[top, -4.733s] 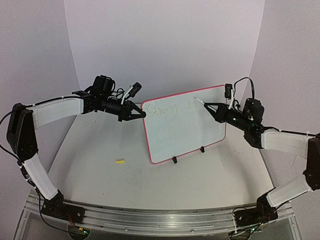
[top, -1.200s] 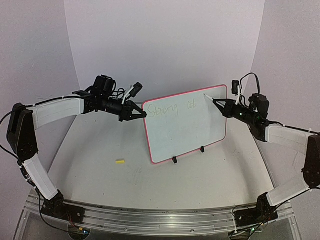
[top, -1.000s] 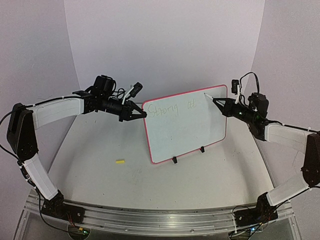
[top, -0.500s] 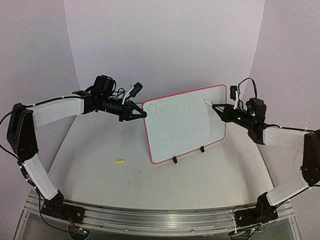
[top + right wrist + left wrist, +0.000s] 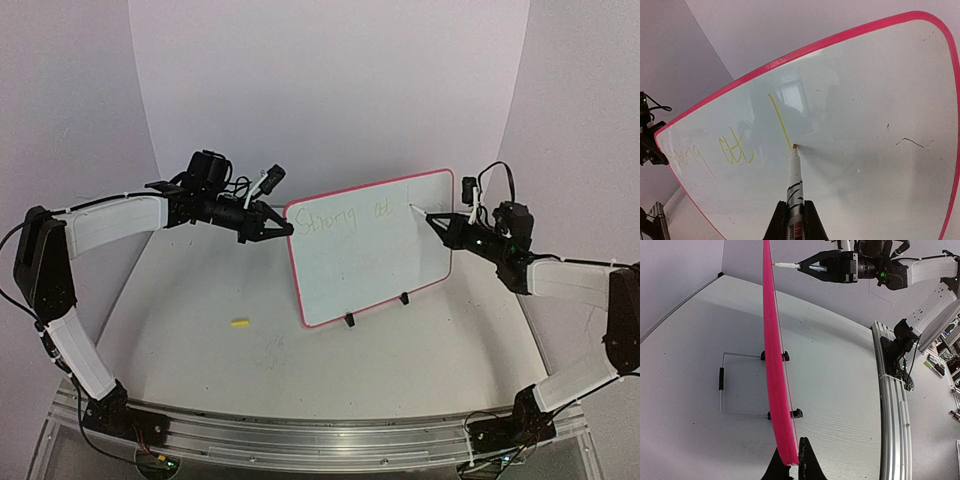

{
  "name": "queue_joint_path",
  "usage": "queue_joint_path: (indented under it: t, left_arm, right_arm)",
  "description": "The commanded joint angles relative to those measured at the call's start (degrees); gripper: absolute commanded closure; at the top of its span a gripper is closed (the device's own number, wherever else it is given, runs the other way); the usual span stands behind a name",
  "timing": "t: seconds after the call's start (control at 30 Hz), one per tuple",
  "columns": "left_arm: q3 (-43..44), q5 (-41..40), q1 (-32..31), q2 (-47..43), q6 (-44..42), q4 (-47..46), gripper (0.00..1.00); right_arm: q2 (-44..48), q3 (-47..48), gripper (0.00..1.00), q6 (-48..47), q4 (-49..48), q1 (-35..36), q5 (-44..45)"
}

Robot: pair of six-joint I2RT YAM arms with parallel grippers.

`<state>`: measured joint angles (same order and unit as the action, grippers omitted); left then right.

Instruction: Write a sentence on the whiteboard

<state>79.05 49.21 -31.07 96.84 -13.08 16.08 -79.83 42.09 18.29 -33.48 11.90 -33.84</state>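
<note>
The whiteboard [image 5: 370, 250] stands upright on black feet mid-table, white with a pink-red rim. The sentence [image 5: 340, 218] reads "Strong at" in faint yellow-green, with a fresh downstroke [image 5: 780, 121] beside it. My left gripper [image 5: 278, 227] is shut on the board's left rim [image 5: 775, 385], seen edge-on in the left wrist view. My right gripper [image 5: 437, 222] is shut on a white marker [image 5: 795, 177], whose orange tip touches the board at the bottom of the downstroke. The marker also shows in the left wrist view [image 5: 787, 264].
A small yellow marker cap [image 5: 240, 323] lies on the table left of the board. The board's wire stand [image 5: 735, 385] rests behind it. A metal rail [image 5: 300, 440] runs along the near edge. Pale walls enclose the back and sides.
My right gripper moved the marker down the board from its top right, drawing a new yellow downstroke after "at". The left gripper and the board have stayed put.
</note>
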Motion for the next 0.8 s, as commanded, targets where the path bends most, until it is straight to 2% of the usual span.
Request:
queue_joint_path:
  t: [0.0, 0.33, 0.77]
  left_arm:
    - [0.3, -1.3, -1.2, 1.3, -2.8, 2.9, 1.00]
    - [0.3, -1.3, -1.2, 1.3, -2.8, 2.9, 1.00]
    - [0.3, -1.3, -1.2, 1.3, -2.8, 2.9, 1.00]
  right_arm:
    - [1.6, 1.6, 1.00, 1.0, -3.6, -0.1, 1.1]
    - [0.1, 3.0, 1.00, 1.1, -3.8, -0.1, 0.9]
    - [-0.3, 2.6, 1.00, 2.1, -3.8, -0.1, 5.5]
